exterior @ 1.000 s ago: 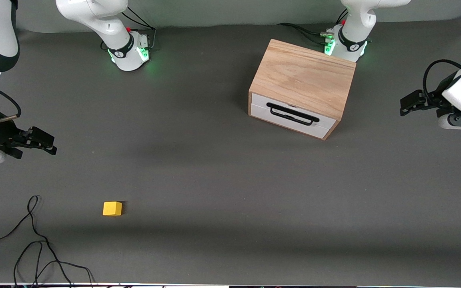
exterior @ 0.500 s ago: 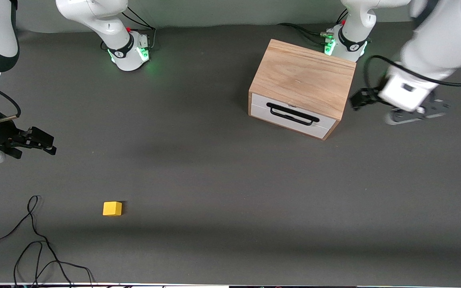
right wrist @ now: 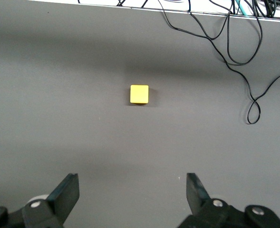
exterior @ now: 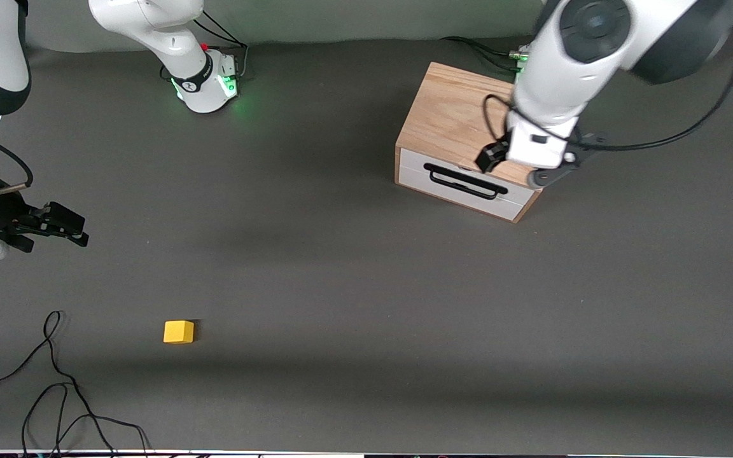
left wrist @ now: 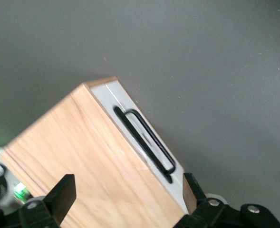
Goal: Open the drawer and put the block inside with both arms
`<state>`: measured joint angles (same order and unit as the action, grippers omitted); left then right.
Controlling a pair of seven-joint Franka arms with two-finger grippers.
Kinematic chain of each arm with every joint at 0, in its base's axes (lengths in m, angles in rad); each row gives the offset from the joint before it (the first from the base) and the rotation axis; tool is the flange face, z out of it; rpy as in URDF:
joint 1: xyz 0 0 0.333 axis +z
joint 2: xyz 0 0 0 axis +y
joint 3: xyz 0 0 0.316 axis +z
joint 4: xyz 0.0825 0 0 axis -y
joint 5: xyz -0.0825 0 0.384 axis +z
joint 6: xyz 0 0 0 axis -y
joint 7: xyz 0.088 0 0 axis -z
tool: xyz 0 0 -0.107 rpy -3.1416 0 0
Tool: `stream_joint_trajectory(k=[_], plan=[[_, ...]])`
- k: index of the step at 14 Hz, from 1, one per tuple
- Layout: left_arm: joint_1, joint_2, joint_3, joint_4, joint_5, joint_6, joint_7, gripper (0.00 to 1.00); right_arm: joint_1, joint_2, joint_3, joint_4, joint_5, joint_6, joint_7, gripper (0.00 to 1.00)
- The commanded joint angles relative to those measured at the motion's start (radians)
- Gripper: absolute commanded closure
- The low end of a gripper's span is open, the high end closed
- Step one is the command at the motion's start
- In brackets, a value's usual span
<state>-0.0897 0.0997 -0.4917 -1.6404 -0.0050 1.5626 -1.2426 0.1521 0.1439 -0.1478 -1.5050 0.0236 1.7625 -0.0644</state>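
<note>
While the drawer (exterior: 462, 184) sits shut in the oak box (exterior: 462, 121), we record these items. Left gripper (left wrist: 125, 197): it has swung in from the left arm's end of the table and now hangs over the box top just above the wire handle (exterior: 465, 181), fingers spread, grasping nothing. We judge the handle grab comes next. Right gripper (exterior: 64, 228): waiting over bare table at the right arm's end, jaws wide and empty. Yellow block (exterior: 179, 331): untouched, well apart from the box and nearer the front camera than the right gripper. Loose black cables (exterior: 55, 388): beside the block.
</note>
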Motion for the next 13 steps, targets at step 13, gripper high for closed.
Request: stream_joint_trajectory(k=[13], plan=[[-0.096,0.156,0.012,-0.207,0.098,0.292,-0.5,0.0,0.011,-0.007,-0.006,-0.004,-0.031,-0.008,0.025,0.0]])
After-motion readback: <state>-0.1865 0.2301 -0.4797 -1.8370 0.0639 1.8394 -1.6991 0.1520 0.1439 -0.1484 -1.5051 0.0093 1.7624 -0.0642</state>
